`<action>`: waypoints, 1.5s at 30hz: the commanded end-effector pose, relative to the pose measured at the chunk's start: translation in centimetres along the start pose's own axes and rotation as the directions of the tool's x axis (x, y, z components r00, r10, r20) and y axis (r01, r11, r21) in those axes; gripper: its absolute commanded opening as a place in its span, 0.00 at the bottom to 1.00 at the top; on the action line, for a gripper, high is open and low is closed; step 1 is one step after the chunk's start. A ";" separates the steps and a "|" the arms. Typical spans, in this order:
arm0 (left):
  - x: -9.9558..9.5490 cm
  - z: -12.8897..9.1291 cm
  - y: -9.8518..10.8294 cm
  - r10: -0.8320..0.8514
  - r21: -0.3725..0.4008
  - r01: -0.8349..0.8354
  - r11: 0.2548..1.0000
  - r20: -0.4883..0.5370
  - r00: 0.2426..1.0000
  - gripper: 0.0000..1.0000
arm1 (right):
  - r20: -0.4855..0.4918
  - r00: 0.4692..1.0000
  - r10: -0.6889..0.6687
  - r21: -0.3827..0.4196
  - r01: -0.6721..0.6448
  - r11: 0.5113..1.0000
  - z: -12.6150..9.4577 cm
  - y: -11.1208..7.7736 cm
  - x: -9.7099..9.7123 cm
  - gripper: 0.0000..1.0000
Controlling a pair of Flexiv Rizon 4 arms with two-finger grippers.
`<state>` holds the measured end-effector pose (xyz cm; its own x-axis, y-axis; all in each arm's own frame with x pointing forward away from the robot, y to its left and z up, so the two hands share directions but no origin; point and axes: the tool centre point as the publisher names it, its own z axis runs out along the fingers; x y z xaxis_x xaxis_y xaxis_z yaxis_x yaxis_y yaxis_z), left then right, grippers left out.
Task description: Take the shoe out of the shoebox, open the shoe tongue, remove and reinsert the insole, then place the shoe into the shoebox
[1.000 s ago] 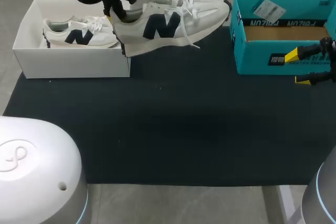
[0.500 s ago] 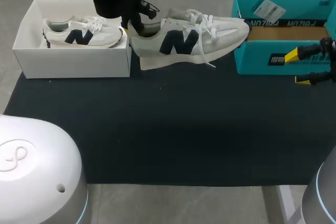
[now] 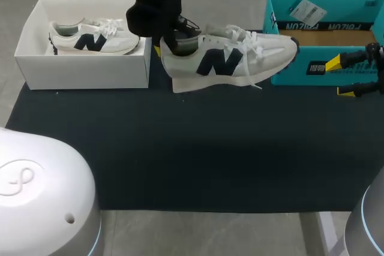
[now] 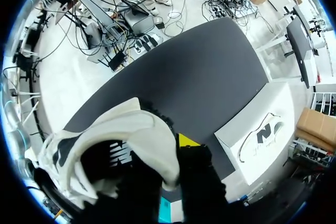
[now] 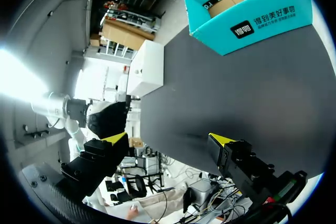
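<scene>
Left claw (image 3: 163,46), pointing down, clamps the shoe (image 3: 231,58) by its heel; right claw (image 3: 339,77) gapes open.

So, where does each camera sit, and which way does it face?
Head view: above and behind, looking down at the table; left gripper holds the shoe, right gripper near the teal box.
Left wrist view: on that wrist, looking down past the shoe; own gripper shows.
Right wrist view: on that wrist, facing the teal box; own open gripper shows.
Shared: head and left wrist views show the white box.
</scene>
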<state>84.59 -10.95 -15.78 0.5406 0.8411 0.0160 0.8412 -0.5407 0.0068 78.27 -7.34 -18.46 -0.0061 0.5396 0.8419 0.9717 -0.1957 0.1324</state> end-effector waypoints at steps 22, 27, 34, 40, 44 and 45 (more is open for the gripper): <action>-2.6 14.9 -0.8 -0.041 -0.024 0.038 0.999 -0.119 0.992 0.00 | 0.002 1.000 0.001 0.000 -0.001 1.000 0.0 0.0 0.0 1.00; -2.2 17.1 -1.1 -0.064 -0.041 0.058 0.997 -0.156 0.986 0.00 | 0.002 1.000 0.001 0.000 -0.001 1.000 0.0 0.0 0.0 1.00; -1.8 19.8 -1.3 -0.095 -0.037 0.090 0.995 -0.208 0.974 0.00 | 0.002 1.000 0.001 0.000 -0.001 1.000 0.0 0.0 0.0 1.00; -2.1 20.4 -1.1 -0.087 -0.047 0.079 0.996 -0.197 0.976 0.00 | 0.002 1.000 0.001 0.000 -0.001 1.000 0.0 0.0 0.0 1.00; -2.5 20.7 -0.7 -0.088 -0.054 0.079 0.995 -0.200 0.976 0.00 | 0.002 1.000 0.001 0.000 -0.001 1.000 0.0 0.0 0.0 1.00; -2.7 20.7 -0.6 -0.086 -0.054 0.077 0.996 -0.202 0.976 0.00 | 0.002 1.000 0.001 0.000 -0.001 1.000 0.0 0.0 0.0 1.00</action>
<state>82.97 -12.15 -36.32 0.4535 0.8660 0.2105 0.8779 -0.4748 0.0622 78.27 -7.33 -18.46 -0.0061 0.5396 0.8419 0.9717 -0.1957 0.1324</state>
